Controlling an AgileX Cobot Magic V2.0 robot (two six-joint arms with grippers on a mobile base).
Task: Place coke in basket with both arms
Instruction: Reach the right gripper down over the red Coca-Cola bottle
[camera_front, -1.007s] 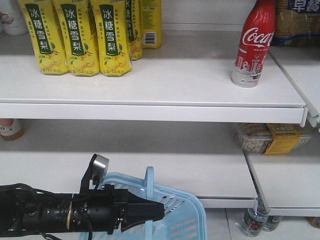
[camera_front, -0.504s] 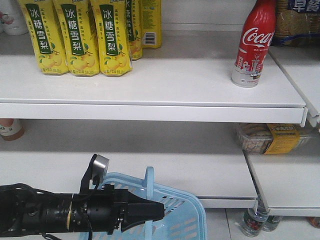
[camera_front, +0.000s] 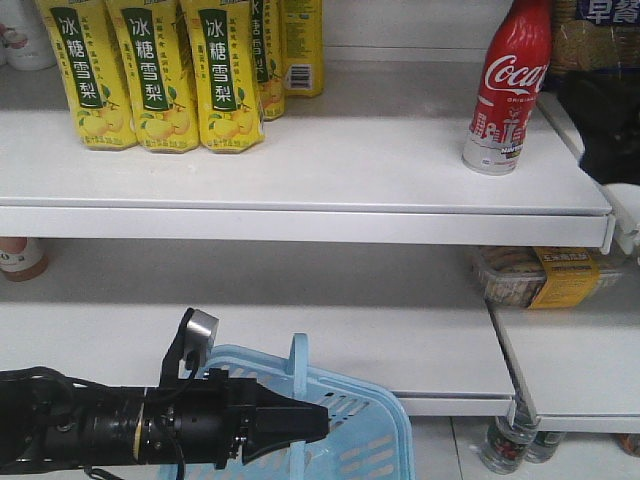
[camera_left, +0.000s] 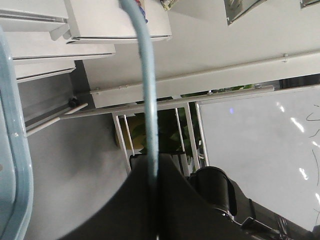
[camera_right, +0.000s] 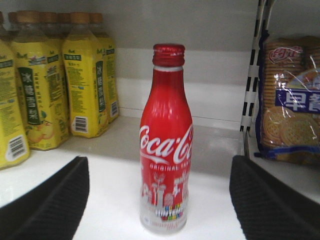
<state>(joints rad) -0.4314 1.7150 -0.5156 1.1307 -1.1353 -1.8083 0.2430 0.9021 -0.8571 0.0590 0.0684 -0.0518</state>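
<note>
White shelf (camera_front: 300, 170) bears coke (camera_front: 510, 90) facing spread right hand (camera_right: 157, 172).

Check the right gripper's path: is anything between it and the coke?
Nothing visible. In the right wrist view the coke stands upright on bare shelf, centred in front of the open right gripper. The yellow bottles are off to its left, the biscuit pack beyond the divider to its right.
</note>
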